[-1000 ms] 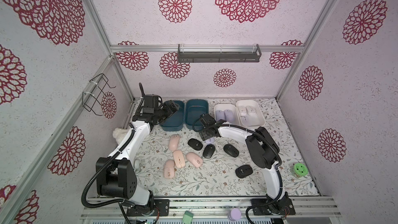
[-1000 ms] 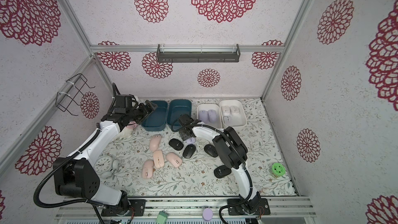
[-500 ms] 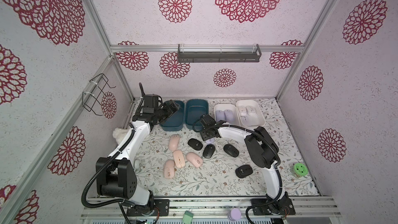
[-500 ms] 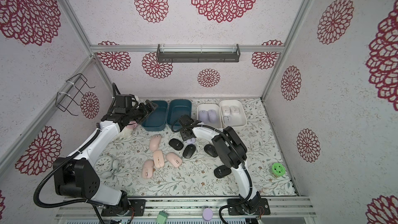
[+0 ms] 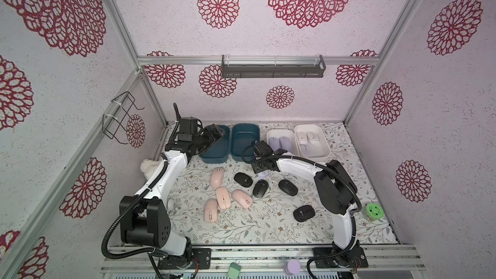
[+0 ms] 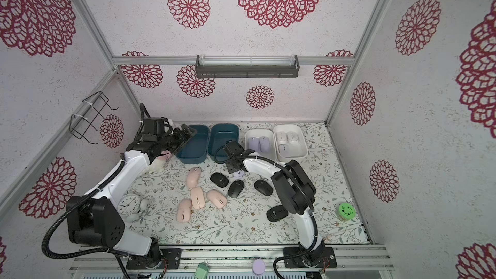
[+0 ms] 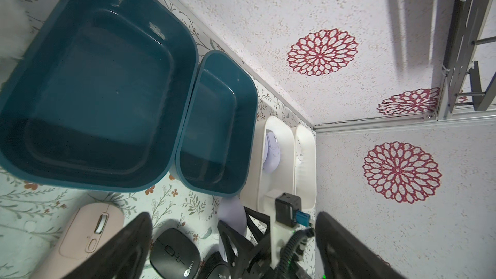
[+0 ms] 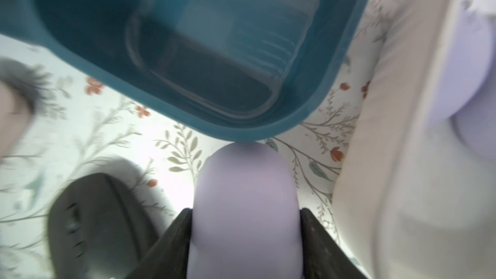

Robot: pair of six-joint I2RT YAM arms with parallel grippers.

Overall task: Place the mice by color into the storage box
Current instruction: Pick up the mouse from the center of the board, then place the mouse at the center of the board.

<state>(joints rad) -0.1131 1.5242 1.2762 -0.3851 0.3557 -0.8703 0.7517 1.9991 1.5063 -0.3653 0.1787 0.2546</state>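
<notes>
My right gripper (image 8: 245, 226) is shut on a lavender mouse (image 8: 245, 197), low over the mat just in front of the right teal box (image 5: 245, 130); the same mouse (image 5: 263, 174) peeks out under the gripper in both top views. Several pink mice (image 5: 223, 197) and several black mice (image 5: 260, 188) lie on the mat. Two lavender mice (image 5: 279, 143) lie in one white box (image 5: 269, 134), and white mice (image 5: 308, 138) in the white box beside it. My left gripper (image 7: 233, 216) hangs open and empty over the left teal box (image 5: 214, 157).
A fluffy white plush (image 5: 149, 169) lies by the left wall behind the left arm. An alarm clock (image 6: 128, 205) stands at the front left, and a green round jar (image 5: 374, 210) at the front right. A wire rack (image 5: 120, 118) hangs on the left wall.
The right gripper's jaws have closed in on the lavender mouse. The left arm has stayed where it was, open over the teal box.
</notes>
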